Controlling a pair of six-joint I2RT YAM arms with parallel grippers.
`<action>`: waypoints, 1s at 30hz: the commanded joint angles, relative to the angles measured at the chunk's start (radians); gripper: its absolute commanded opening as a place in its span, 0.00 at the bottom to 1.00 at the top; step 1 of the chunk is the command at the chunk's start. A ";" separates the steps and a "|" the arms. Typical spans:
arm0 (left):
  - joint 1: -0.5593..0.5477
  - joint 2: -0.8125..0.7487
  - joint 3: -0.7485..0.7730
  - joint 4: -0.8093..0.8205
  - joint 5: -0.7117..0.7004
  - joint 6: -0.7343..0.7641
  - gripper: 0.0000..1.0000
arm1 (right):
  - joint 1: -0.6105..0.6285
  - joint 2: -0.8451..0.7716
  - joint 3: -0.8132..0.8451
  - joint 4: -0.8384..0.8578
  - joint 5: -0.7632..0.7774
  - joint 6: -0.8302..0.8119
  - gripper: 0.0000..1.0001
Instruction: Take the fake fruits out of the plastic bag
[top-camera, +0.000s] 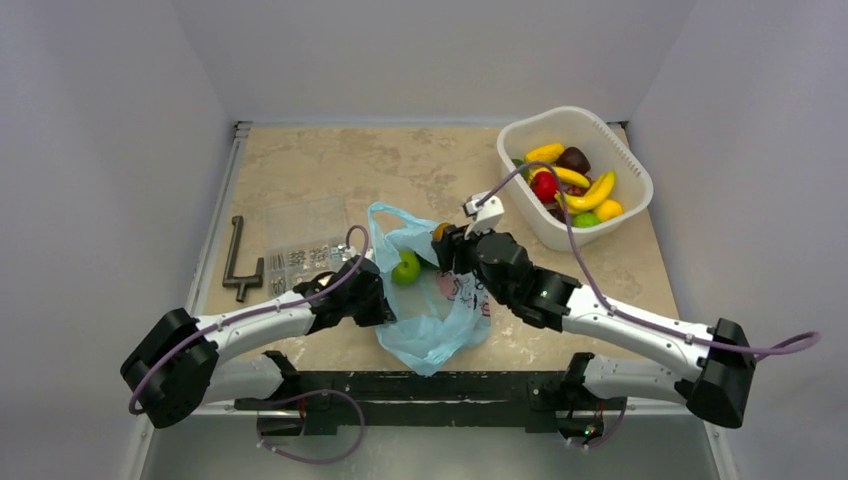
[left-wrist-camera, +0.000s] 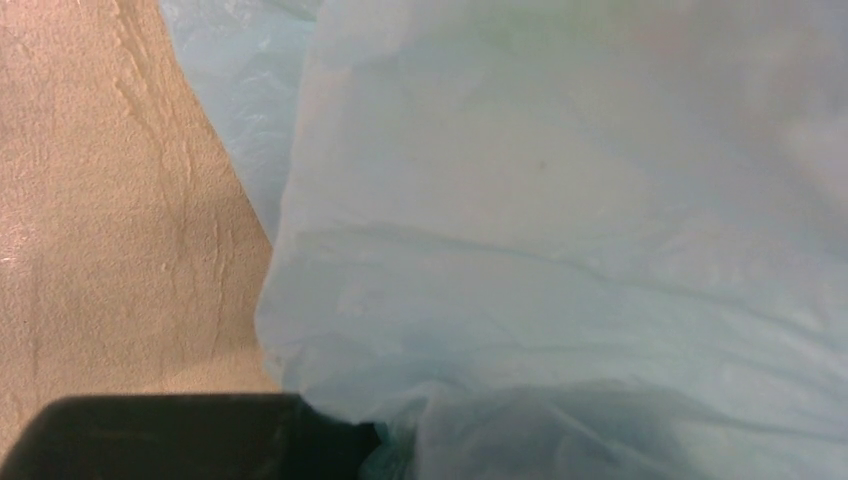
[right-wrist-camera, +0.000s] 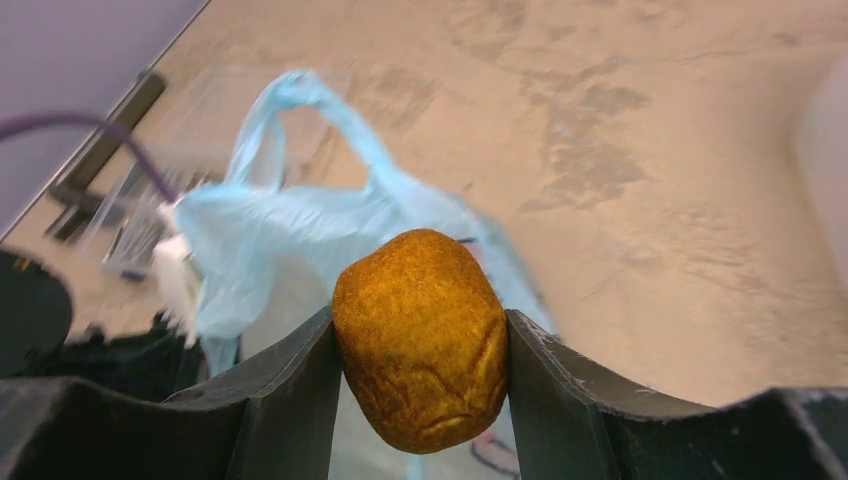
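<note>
The left gripper (top-camera: 372, 298) has its fingers closed on the left edge of the plastic bag (top-camera: 430, 335), which lies mid-table with a green apple (top-camera: 405, 267) in its mouth; the right gripper (top-camera: 447, 243) is clamped on an orange (right-wrist-camera: 420, 340) above the bag's far rim; other fruits fill the white basket (top-camera: 575, 238)

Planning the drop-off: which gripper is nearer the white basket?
Right: the right gripper, holding the orange, hangs left of the basket; left gripper sits at the plastic bag's left edge.

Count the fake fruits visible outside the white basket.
3: a green apple and a dark green fruit in the open plastic bag, an orange fruit in the right gripper. The bag may hide more.
</note>
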 joint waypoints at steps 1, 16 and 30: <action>0.006 -0.014 -0.003 0.045 0.007 0.018 0.00 | -0.100 -0.069 0.071 0.000 0.224 -0.007 0.00; 0.007 -0.017 0.002 0.067 0.032 0.027 0.00 | -0.757 0.302 0.391 -0.165 0.178 0.093 0.00; 0.007 0.013 0.025 0.071 0.062 0.044 0.00 | -0.960 0.746 0.681 -0.335 -0.045 -0.033 0.11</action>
